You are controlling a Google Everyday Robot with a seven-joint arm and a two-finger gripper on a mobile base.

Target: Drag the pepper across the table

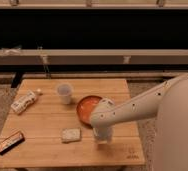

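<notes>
The gripper (103, 140) points down at the table (47, 152) near its front edge. Its grip cannot be told, and the pepper cannot be made out. Behind, the arm hides part of the bowl (86, 105). The contents of the cup (64, 93) beyond are unclear.

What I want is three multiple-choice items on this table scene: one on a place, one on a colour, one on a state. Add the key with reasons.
1. The gripper is: A) above the bottle; B) low over the table, right of the sponge block; C) inside the cup.
2. The bowl is: A) blue; B) green; C) orange.
3. The bottle is: A) upright; B) lying on its side; C) in the bowl.
Key: 1B, it points down beside the block; 2C, its inside shows orange; 3B, it lies flat near the left edge.
</notes>
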